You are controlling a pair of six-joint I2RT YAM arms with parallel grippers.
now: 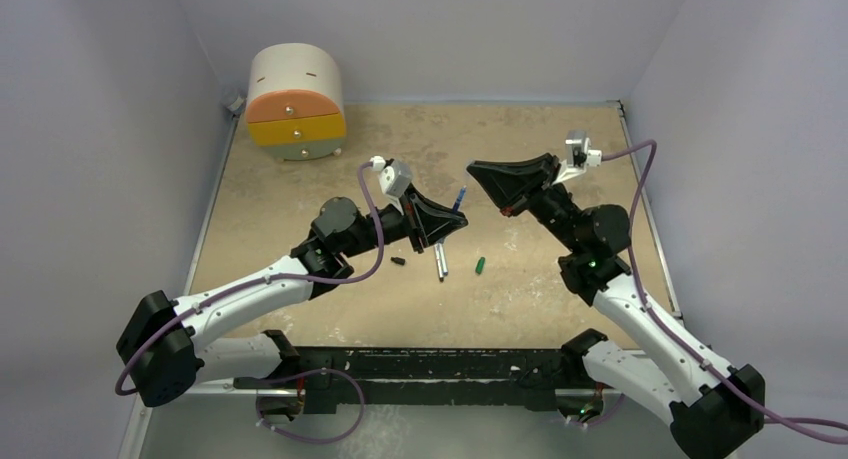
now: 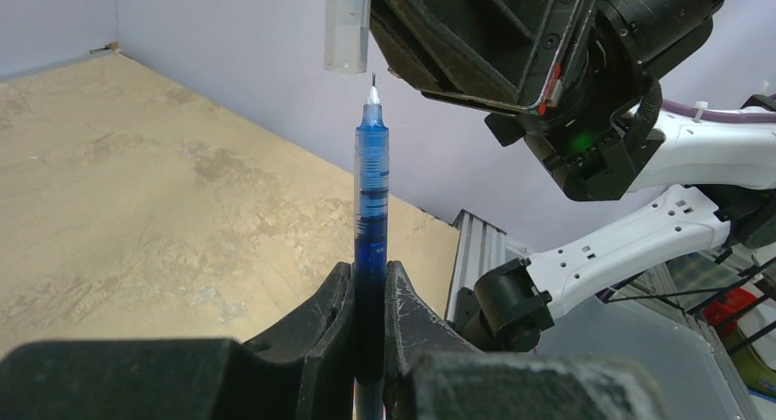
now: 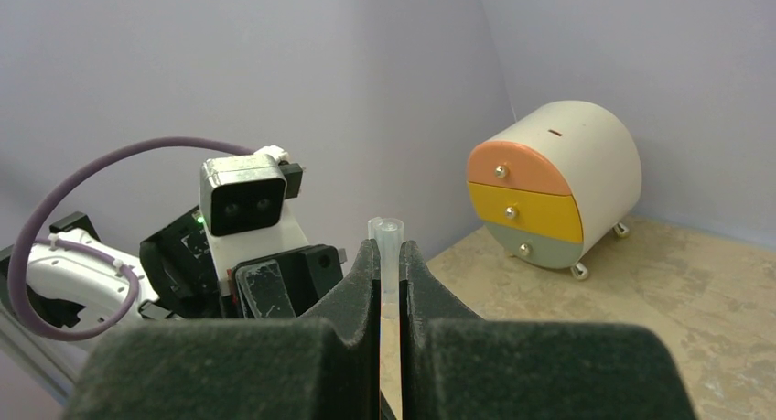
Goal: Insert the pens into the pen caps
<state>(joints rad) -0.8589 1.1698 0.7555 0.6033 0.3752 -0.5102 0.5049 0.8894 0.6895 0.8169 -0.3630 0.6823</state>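
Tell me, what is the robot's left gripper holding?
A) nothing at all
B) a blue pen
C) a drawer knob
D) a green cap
B: the left gripper is clamped on the blue pen, whose tip points up at the clear cap pinched in the right gripper.

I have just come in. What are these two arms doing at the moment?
The left gripper is shut on a blue pen, its tip pointing away from the fingers. The right gripper is shut on a clear cap. Both are held in the air, and the pen tip is close to the cap's open end but not inside yet. On the table, two more pens, a green cap and a black cap lie untouched.
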